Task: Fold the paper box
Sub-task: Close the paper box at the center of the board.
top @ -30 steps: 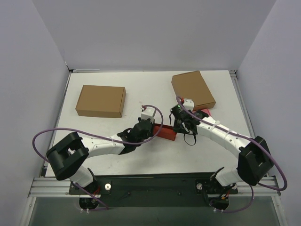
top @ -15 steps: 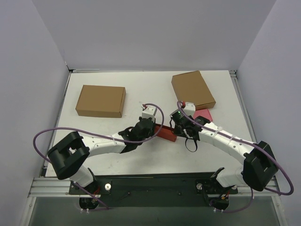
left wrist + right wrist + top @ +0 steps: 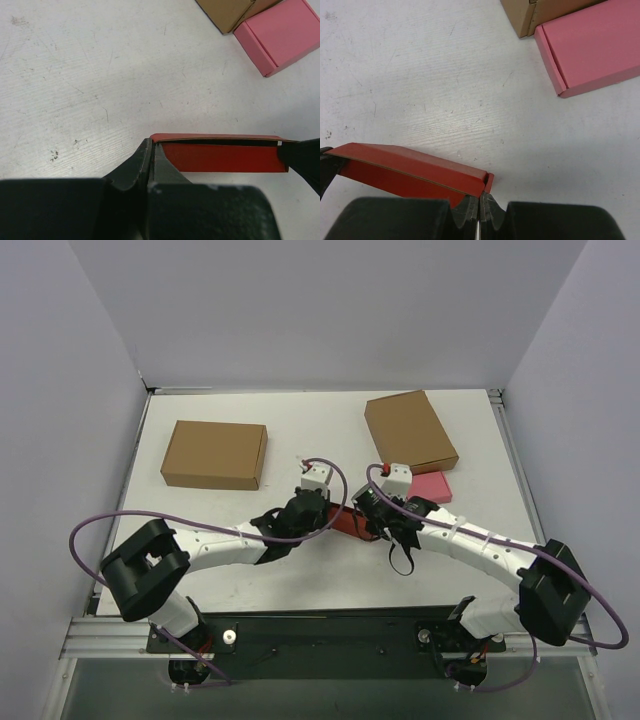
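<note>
Top view: the red paper box point(image 3: 352, 524) lies on the table point(image 3: 300, 430) between both arms.

Left wrist: the left gripper point(image 3: 151, 146) is pinched tight on one end edge.

Right wrist: the right gripper point(image 3: 480, 199) is clamped on the opposite corner flap.

The card is probably light and easily creased, so grip it by its edges.

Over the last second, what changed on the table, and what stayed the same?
The right gripper shifted left and nearer the arms' bases, uncovering more of the pink box. Both it and the left gripper stayed shut on the red box, which kept its place. The brown boxes did not move.
</note>
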`<action>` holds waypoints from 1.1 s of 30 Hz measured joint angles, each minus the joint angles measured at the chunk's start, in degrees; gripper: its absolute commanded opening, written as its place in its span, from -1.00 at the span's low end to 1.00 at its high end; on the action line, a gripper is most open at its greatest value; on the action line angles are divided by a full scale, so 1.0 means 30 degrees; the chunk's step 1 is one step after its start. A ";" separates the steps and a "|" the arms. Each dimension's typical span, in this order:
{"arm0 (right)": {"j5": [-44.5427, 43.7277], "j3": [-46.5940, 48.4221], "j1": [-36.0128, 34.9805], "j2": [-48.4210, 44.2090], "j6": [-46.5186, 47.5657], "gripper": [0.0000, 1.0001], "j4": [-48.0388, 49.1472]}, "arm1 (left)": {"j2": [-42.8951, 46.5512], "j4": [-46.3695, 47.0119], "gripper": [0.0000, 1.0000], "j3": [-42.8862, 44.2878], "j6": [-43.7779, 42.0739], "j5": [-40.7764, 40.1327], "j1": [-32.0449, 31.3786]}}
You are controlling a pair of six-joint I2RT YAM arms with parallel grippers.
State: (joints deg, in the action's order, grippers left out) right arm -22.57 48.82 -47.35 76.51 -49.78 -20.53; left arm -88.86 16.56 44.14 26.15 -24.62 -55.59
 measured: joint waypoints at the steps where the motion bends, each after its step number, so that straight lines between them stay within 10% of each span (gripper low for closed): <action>1: -0.0146 0.0000 -0.0087 0.0044 -0.0080 -1.00 -0.0007 | 0.0015 -0.0007 -1.00 0.0000 -0.0007 0.0102 0.0044; 9: -0.0831 -0.0022 -0.0466 0.0160 -0.0415 -0.98 -0.0029 | 0.0058 -0.0007 -1.00 0.0000 -0.0430 0.0721 0.0299; 18: 0.0175 0.0845 -0.1013 0.0066 0.0175 -0.21 -0.2361 | 0.0087 0.0007 -1.00 0.0000 -0.1304 0.1005 0.0335; 33: 0.1566 0.1676 0.1588 -0.2630 0.1668 0.00 -0.4379 | 0.0022 -0.0379 -1.00 0.0299 -0.2863 0.1020 0.0335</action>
State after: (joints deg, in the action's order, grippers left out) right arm -17.87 53.84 -42.59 68.62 -44.77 -33.67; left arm -88.79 15.42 45.04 17.56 -21.56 -54.59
